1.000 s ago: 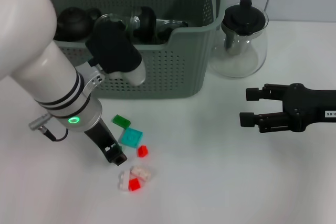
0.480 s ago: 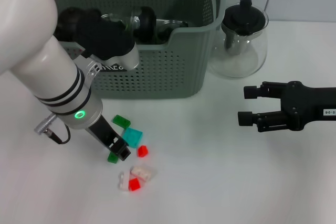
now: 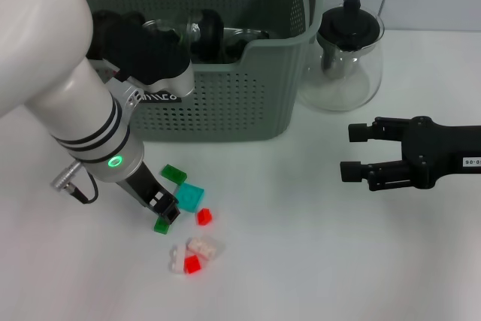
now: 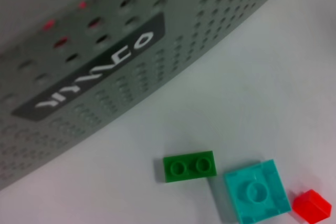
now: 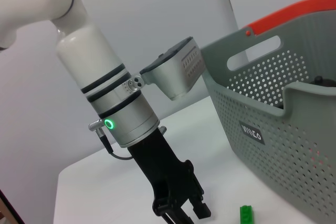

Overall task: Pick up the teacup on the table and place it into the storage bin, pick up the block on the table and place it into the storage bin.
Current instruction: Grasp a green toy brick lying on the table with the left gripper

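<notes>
While the block-picking step is under way, the left gripper (image 3: 166, 210), jaws parted, is lowered beside the green block (image 3: 161, 225) before the storage bin (image 3: 225, 103); closing is needed next. The right gripper (image 3: 356, 152) is parked, jaws spread.

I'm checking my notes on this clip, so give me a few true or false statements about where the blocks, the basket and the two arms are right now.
1. The left end effector is down at the table among the small plastic blocks. True.
2. The clear glass teapot with the black lid sits inside the grey-green perforated storage bin. False: it stands on the table beside the bin.
3. The small green two-stud block lies next to the teal square block. True.
4. The right end effector is shut on a red block. False: it is open, holds nothing, and is away from the blocks.
5. The bin is empty. False: dark round items show inside it.
</notes>
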Action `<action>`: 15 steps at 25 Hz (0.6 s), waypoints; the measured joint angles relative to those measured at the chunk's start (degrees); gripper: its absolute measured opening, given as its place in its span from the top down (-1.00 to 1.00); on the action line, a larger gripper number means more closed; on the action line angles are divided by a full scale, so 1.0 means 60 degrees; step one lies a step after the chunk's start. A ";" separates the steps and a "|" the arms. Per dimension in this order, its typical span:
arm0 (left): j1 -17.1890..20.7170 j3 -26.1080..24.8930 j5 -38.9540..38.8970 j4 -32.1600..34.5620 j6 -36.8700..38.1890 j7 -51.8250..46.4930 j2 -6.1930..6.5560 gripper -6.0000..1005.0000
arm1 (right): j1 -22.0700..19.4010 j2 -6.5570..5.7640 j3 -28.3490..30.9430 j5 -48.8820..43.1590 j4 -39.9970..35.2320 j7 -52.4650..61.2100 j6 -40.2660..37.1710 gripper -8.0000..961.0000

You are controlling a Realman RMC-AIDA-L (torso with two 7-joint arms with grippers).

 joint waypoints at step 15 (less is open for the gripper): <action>0.0041 -0.0019 -0.0069 -0.0354 -0.0285 -0.0286 -0.0015 0.10 | 0.0009 0.0004 -0.0044 -0.0016 0.0033 -0.0060 0.0001 -0.97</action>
